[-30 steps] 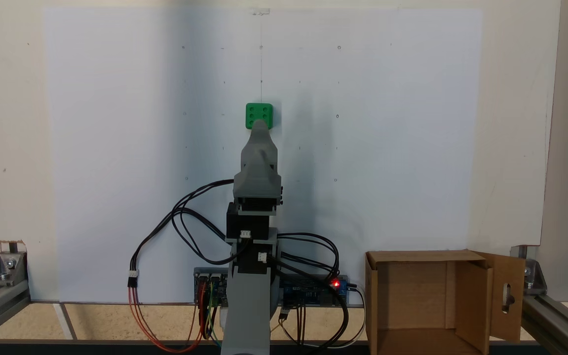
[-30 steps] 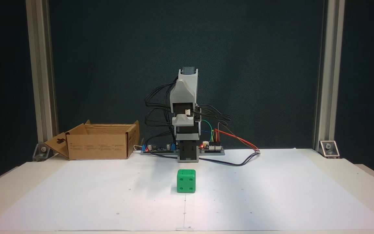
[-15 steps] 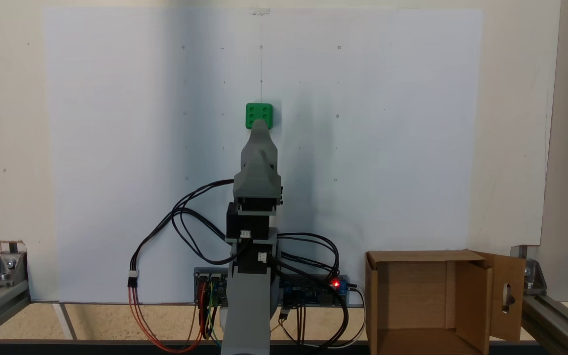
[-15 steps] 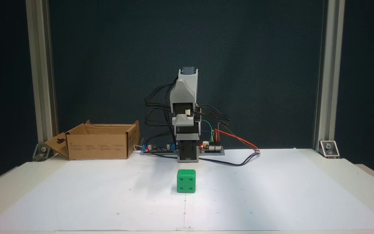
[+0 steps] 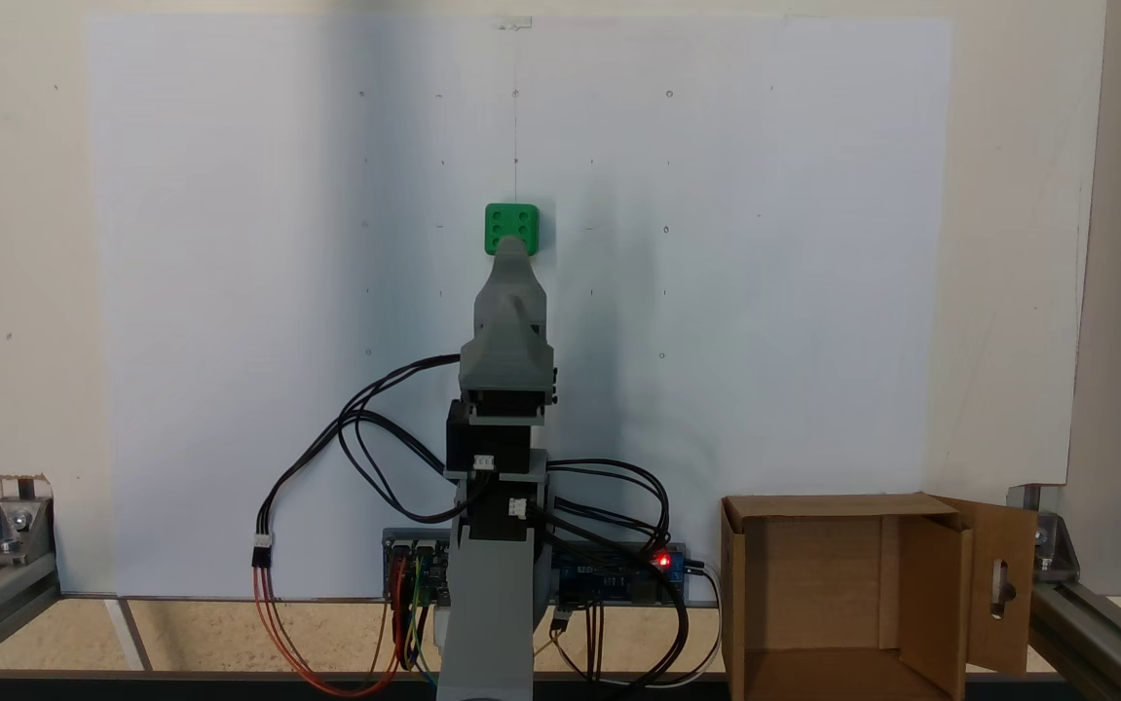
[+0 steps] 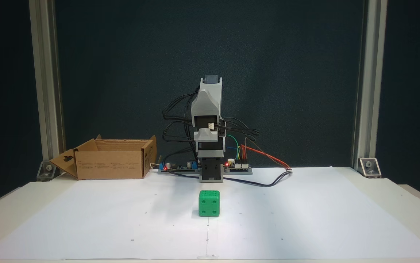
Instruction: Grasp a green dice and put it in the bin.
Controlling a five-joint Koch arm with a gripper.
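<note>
The green dice lies on the white paper near the middle of the table and shows six pips on top. In a fixed view from the front, the dice sits well in front of the arm's base. My grey gripper is folded up over the arm, and its tip is raised well behind the dice. Two tapered tips show, one above the other, and the jaws stand part open. The arm stands upright behind the dice, not touching it. The bin, an open cardboard box, stands beside the base.
The bin has a flap with a slot cutout folded outward. Circuit boards and loose cables lie around the base. Aluminium frame posts stand at the table's corners.
</note>
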